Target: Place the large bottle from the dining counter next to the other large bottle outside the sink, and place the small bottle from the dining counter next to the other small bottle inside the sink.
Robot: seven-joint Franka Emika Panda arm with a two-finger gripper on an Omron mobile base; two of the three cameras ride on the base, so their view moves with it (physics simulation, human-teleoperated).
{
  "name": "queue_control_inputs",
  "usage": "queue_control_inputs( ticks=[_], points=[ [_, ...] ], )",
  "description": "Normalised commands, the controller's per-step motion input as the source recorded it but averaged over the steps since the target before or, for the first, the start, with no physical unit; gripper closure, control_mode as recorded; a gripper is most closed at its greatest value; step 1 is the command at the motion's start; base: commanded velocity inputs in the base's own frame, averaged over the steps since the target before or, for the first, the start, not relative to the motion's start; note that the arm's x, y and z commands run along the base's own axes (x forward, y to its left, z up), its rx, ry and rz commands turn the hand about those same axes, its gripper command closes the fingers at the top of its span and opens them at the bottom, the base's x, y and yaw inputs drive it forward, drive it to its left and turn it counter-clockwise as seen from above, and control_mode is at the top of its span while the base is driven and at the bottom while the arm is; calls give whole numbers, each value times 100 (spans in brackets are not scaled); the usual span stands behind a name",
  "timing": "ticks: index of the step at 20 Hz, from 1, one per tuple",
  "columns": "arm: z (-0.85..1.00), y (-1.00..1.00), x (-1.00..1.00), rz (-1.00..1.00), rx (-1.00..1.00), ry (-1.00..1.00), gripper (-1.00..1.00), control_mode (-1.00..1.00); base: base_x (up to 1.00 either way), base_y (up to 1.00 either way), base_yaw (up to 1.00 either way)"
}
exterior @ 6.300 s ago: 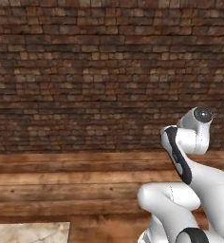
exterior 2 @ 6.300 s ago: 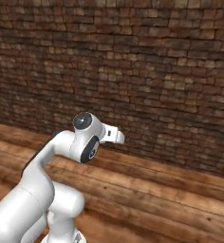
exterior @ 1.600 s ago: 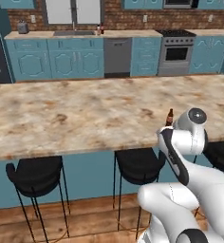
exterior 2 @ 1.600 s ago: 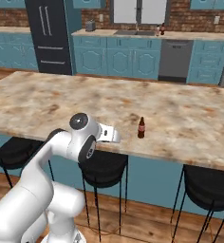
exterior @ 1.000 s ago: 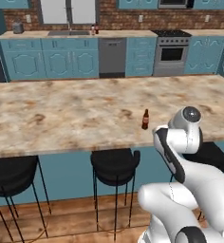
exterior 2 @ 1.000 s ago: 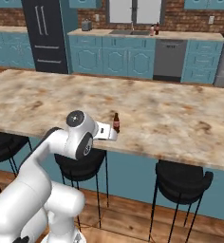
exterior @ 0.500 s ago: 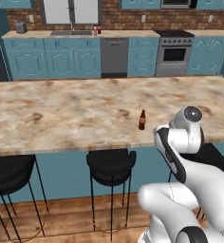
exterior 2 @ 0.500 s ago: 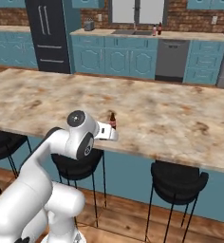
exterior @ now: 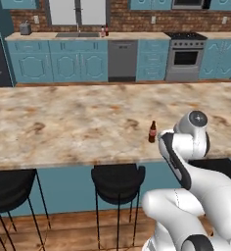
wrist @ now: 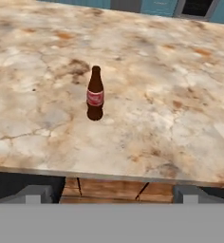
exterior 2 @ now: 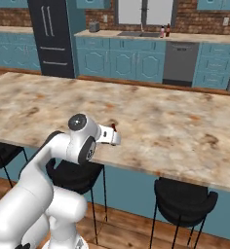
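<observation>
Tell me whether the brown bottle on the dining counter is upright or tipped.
Upright: the small bottle stands on its base on the dining counter, neck pointing up.

A short dark brown bottle (wrist: 95, 94) with a narrow neck and a red label stands upright on the dining counter (exterior: 63, 127), near its front edge. The counter is a long island with a beige-brown marbled top and teal base. On the far wall counter, 2 large bottles (exterior: 104, 31) stand just right of the sink (exterior: 78, 35).
</observation>
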Motion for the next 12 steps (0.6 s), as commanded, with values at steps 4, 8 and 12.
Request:
queue_control_inputs(
  ticks=[4,8,12],
  points=[
    [0,0,0,0,0,0,-100,100,38,-18,0],
    [0,0,0,0,0,0,-100,100,33,-12,0],
    [0,0,0,0,0,0,-100,100,34,-11,0]
  ],
)
